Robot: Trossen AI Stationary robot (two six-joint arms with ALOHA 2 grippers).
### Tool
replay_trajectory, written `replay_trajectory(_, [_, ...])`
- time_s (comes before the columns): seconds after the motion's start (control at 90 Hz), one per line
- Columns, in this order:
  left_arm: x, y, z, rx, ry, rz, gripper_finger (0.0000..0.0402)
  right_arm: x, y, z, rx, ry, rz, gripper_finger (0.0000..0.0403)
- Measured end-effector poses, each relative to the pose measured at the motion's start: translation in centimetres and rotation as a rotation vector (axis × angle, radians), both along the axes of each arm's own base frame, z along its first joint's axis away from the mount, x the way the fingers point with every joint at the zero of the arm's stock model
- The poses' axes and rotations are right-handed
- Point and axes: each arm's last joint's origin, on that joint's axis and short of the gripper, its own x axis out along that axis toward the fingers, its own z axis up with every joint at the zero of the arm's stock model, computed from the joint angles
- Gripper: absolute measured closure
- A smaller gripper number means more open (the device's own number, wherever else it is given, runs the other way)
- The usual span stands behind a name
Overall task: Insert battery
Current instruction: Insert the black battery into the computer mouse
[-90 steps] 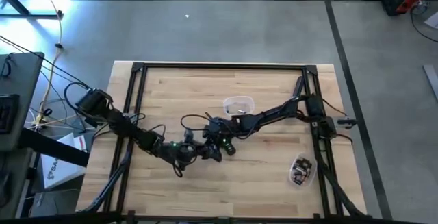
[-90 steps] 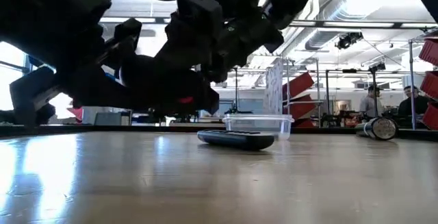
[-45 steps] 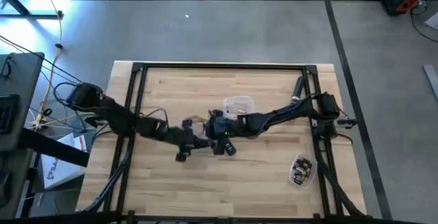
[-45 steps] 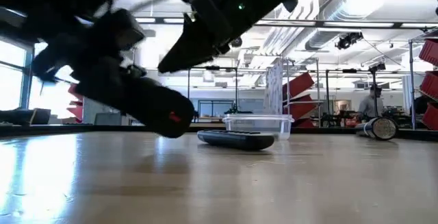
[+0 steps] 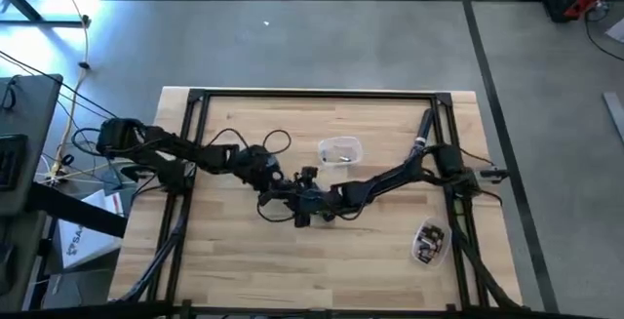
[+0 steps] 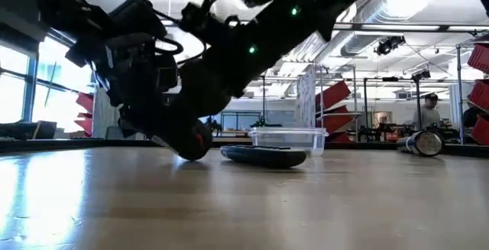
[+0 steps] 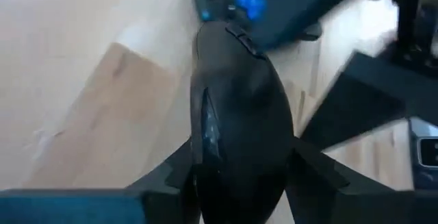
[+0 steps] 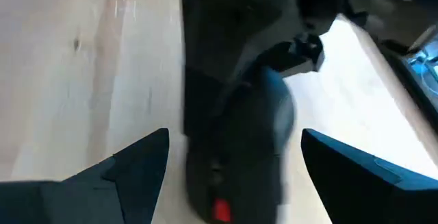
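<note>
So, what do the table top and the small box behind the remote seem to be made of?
The table top looks like pale wood with a slight sheen: grain lines and soft reflections show. The box looks like clear plastic, since the room shows through its walls.

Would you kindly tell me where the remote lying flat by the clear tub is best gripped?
Grip the flat remote across its narrow width near mid-length, coming down from above. It lies low and flat on the table, so only its long side edges offer purchase. The left gripper holds a dark, rounded object; the right gripper is open.
</note>
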Motion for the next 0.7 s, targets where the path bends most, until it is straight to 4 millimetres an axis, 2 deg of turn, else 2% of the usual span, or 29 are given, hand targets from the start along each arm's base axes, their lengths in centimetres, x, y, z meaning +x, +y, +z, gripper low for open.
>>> replay_trajectory(0.133, [-0.35, 0.28, -0.40, 0.004, 0.044, 0.021, 0.0229, 0.18, 0.01, -1.10, 0.034, -0.004, -0.017, 0.0103])
replay_trajectory(0.367, [-0.60, 0.34, -0.60, 0.062, 0.065, -0.013, 0.0194, 0.33, -0.61, -1.11, 0.038, -0.011, -0.033, 0.0103])
replay_trajectory(0.589, [-0.58, 0.41, -0.60, 0.161, 0.040, -0.088, 0.0177, 0.37, -0.86, -1.13, 0.041, -0.005, -0.025, 0.0103])
replay_trajectory(0.7, [-0.60, 0.48, -0.63, 0.204, 0.040, -0.101, 0.0175, -0.24, -0.14, -0.40, 0.026, 0.041, -0.003, 0.0103])
